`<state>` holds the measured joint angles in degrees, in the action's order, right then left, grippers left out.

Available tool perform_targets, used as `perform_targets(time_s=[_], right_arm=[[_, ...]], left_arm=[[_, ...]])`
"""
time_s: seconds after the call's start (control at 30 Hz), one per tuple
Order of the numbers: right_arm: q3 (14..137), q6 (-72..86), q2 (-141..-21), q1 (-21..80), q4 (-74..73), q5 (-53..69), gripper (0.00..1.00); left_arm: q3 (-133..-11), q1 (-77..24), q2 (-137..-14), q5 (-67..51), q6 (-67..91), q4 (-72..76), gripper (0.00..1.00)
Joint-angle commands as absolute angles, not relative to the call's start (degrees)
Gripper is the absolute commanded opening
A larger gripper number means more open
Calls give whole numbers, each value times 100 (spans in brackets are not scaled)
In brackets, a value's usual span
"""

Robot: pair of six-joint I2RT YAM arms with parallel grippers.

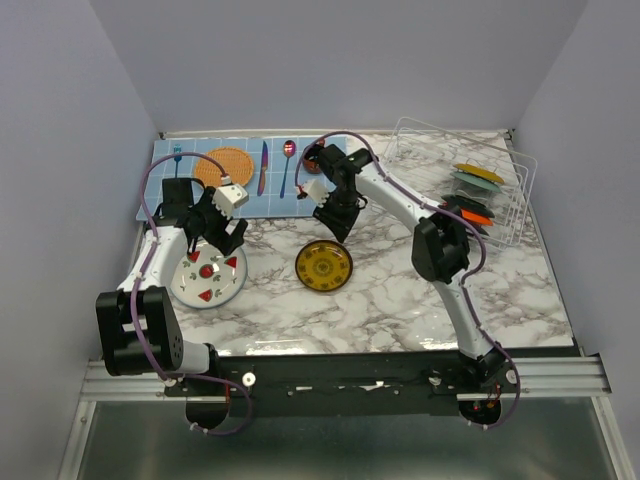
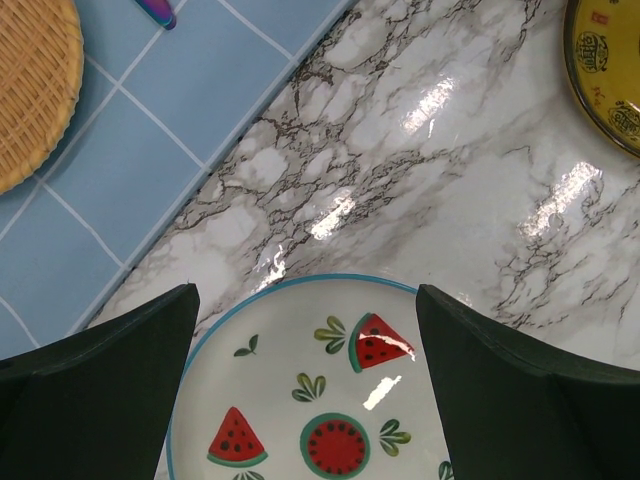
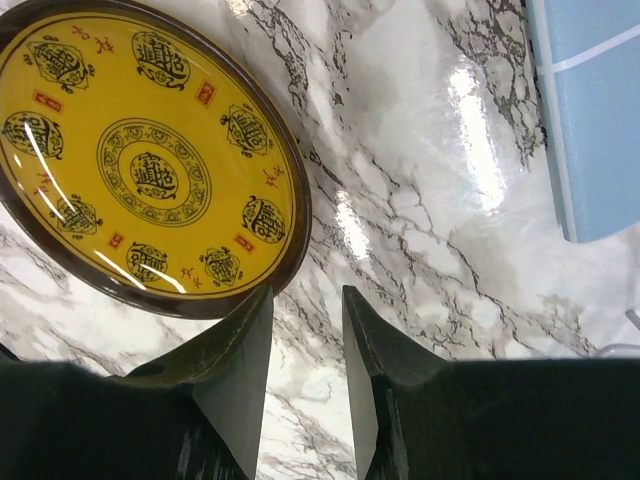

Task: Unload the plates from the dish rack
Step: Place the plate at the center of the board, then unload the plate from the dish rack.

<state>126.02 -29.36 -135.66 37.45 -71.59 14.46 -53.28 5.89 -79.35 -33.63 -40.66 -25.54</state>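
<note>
A white plate with red watermelon wedges lies flat on the marble table at the left. My left gripper hovers over its far edge, open wide and empty; in the left wrist view the plate shows between the fingers. A mustard-yellow patterned plate lies flat at the centre. My right gripper hangs just beyond it, jaws narrowly apart and empty, beside the plate's rim. The white wire dish rack stands at the far right, holding a yellow, a black and an orange-red plate.
A blue tiled mat lies at the far left with an orange woven disc, a fork, a knife and a spoon. Walls enclose the table on three sides. The mat's edge shows in the left wrist view.
</note>
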Motion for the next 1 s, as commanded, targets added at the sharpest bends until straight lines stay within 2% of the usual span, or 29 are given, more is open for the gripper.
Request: perform_targets(time_s=[0.0, 0.17, 0.2, 0.3, 0.53, 0.7, 0.97], right_arm=[[12578, -2822, -13000, 3797, -7111, 952, 42], [11270, -2760, -11527, 3779, -6040, -235, 42], [10711, -2795, -11235, 3771, -5838, -646, 42], [9918, -2856, -10262, 3665, -5310, -930, 41], [9186, -2900, -8835, 3183, -5037, -1151, 41], [8965, -3207, -8719, 2129, -4887, -1317, 41], [8157, -3963, -8903, 644, -3491, -1608, 40]], left_arm=[[-5230, 554, -7937, -3436, -3973, -2417, 99], [-5133, 414, -7866, -3481, -3657, -2198, 99], [-5124, 361, -7858, -3454, -3621, -2154, 99], [-5063, 281, -7840, -3392, -3490, -1995, 99], [-4896, 141, -7901, -3507, -3393, -1706, 99], [-4808, 106, -7954, -3533, -3366, -1617, 99], [-4755, 18, -7945, -3419, -3191, -1424, 99]])
